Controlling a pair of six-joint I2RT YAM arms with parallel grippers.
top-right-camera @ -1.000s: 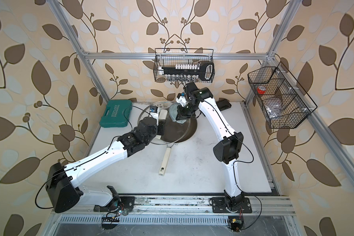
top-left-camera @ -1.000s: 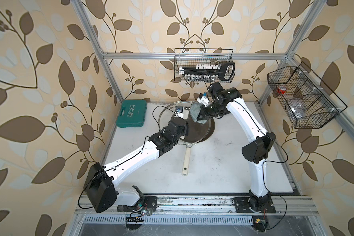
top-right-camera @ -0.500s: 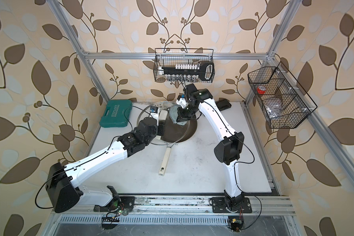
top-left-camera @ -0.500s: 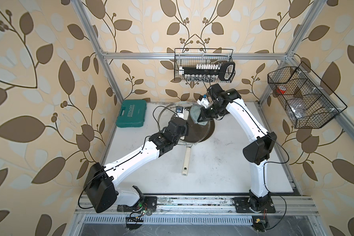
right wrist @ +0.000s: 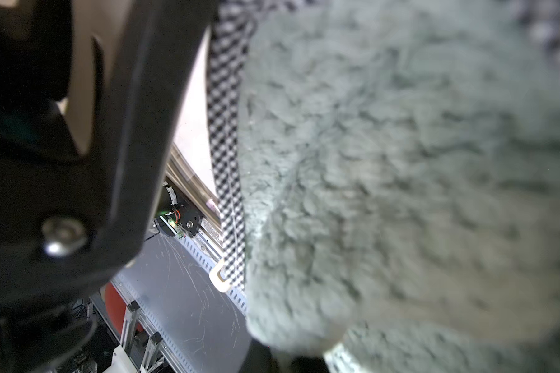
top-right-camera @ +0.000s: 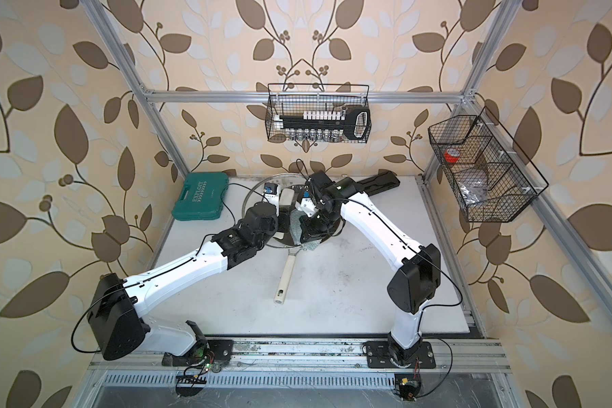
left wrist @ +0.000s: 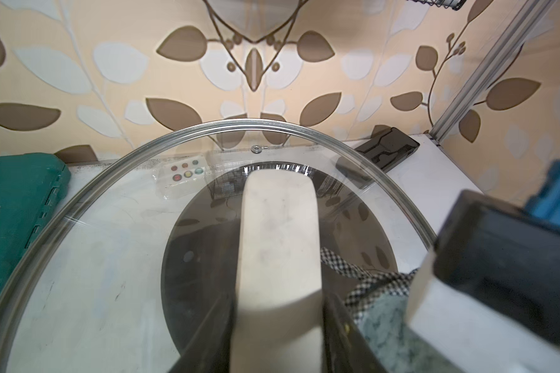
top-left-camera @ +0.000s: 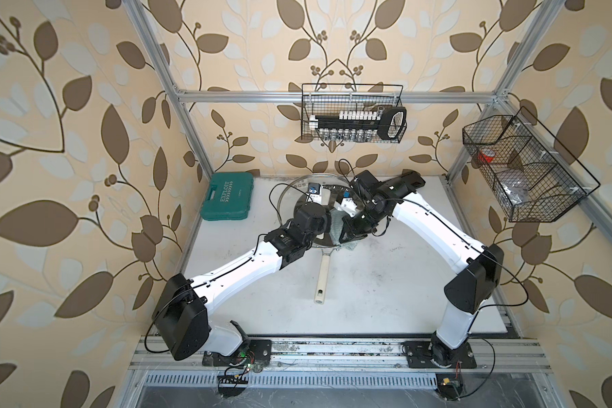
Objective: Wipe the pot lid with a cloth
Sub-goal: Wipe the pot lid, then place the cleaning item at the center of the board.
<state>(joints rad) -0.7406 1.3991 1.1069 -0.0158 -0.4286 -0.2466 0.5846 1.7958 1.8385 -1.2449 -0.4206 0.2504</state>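
White tabletop [top-left-camera: 386, 282], leaf-pattern wallpaper [top-left-camera: 85, 106] all round. I'm reading clock directions from a top view, with the back wall at 12.

Large round clear glass pot lid [top-left-camera: 286, 203] with a metal rim is sitting at the table's 12 o'clock. It's over the dark brown frying pan [top-left-camera: 322, 279], whose cream handle is pointing to 6. Left gripper [left wrist: 278, 300] is clamping the lid's flat cream-white bar handle [left wrist: 278, 219], one finger on each side, no gap showing. Lid is looking tilted; can't tell whether its near rim is resting on the pan.

Right gripper [top-left-camera: 347, 235] is pinching the small grey-green knit cloth [top-left-camera: 335, 229] with checked trim, jaws closed tight. Cloth is bunching over the fingers and filling the right wrist view. It's lying on the glass at the lid's 5 o'clock, just beside the bar handle, with a corner hanging past the rim.

Judging this as mid-wipe on the 3-to-6 sector. Doing it well, my take:
- pushing with the flat of the cloth, so hard fingertips aren't scraping glass
- sweeping in arcs from the handle outward, then working round toward 12
- left arm bracing firmly, since pressure near the rim is levering the lid and could be twisting it in the grip
- steering clear of the bar handle and the left wrist, as both arms are crowding here
- cloth isn't reaching the 7-to-11 half, probably needing a re-tilt from the left arm

Green plastic tool case [top-left-camera: 227, 199] at 10 o'clock is sitting well apart.
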